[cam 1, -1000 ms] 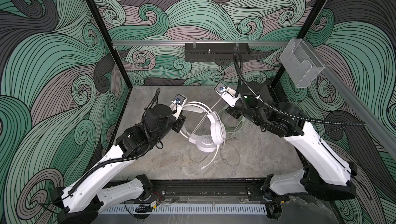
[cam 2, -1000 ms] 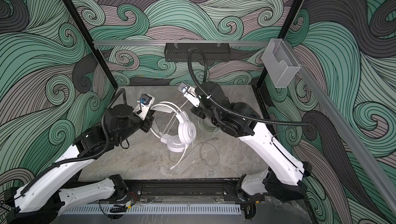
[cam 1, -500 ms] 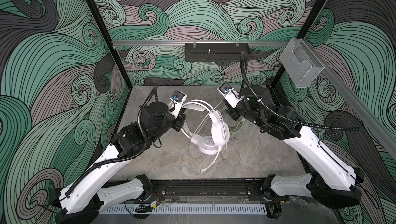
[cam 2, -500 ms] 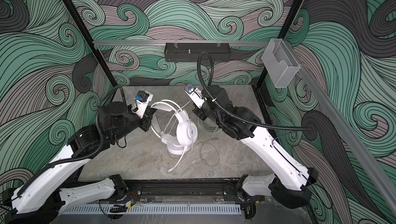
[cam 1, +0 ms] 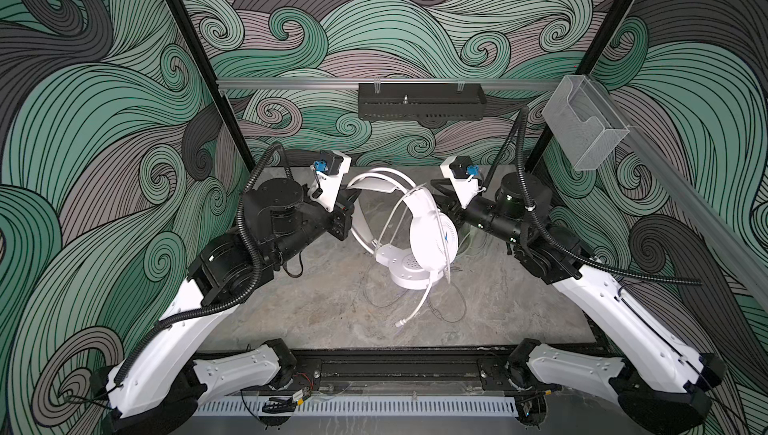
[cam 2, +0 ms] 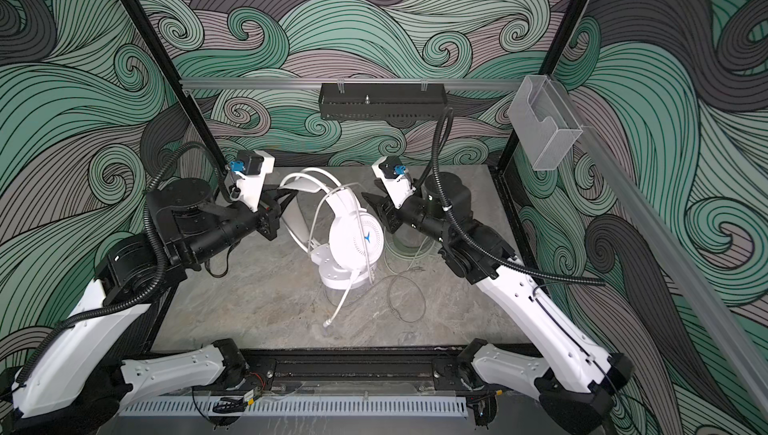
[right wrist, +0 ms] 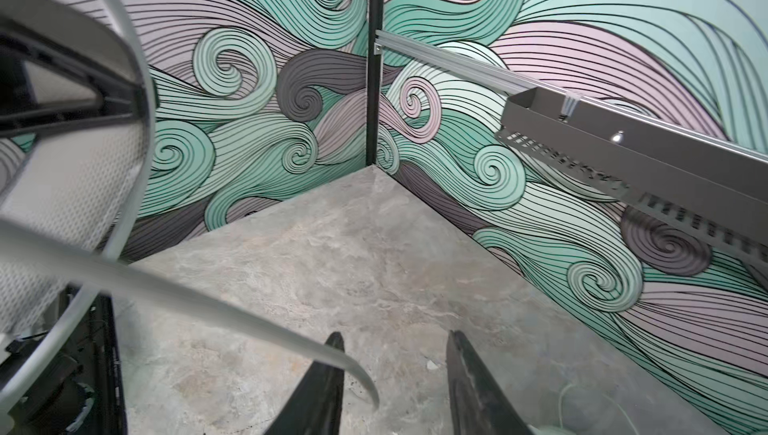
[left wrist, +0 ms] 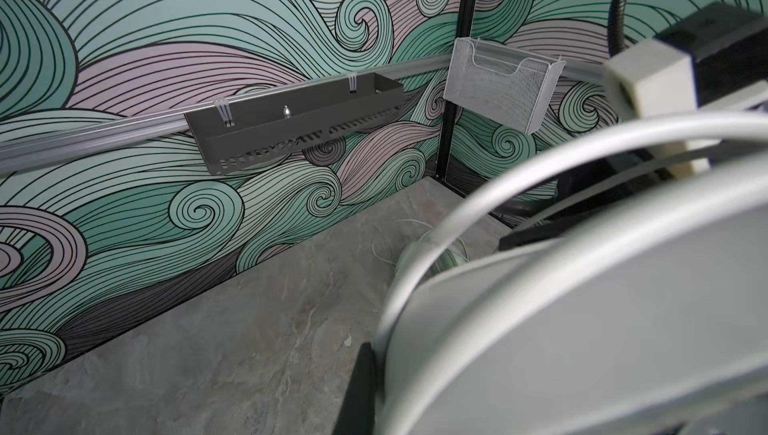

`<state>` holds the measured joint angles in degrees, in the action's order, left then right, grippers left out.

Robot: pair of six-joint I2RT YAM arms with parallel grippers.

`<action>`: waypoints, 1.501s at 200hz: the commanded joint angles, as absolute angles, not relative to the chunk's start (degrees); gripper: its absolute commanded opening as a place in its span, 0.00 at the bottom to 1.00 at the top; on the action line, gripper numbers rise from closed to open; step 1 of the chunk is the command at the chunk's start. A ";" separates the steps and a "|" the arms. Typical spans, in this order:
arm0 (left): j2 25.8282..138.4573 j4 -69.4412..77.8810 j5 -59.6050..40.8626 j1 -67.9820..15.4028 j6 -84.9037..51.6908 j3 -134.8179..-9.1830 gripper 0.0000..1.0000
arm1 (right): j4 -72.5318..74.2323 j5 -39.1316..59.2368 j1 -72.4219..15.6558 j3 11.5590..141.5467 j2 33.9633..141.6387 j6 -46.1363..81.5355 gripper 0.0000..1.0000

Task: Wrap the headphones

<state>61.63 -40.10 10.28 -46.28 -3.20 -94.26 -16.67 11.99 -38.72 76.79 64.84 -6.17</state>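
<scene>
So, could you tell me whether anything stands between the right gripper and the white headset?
Nothing visible does. The right gripper, jaws open and empty, sits right beside the upright earcup of the white headset; nothing lies between them.

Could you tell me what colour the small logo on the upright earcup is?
The logo is blue, clearest in a top view.

black tray on rail | holder, seemingly mesh | marbled grey tabletop

Swirl-patterned walls, grey stone floor
</scene>
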 commanded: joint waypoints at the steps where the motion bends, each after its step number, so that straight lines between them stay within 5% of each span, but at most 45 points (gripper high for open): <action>1: 63.07 -40.56 10.31 -46.14 -8.04 -99.62 0.00 | -7.32 19.54 -37.30 73.81 63.99 1.19 0.45; 113: 77.69 -47.45 14.35 -46.05 -14.36 -123.43 0.00 | 3.99 24.91 -36.99 61.73 61.97 14.64 0.55; 300: 81.12 -49.32 11.96 -45.24 -19.60 -131.39 0.00 | 23.11 32.37 -38.30 58.00 79.11 26.54 0.54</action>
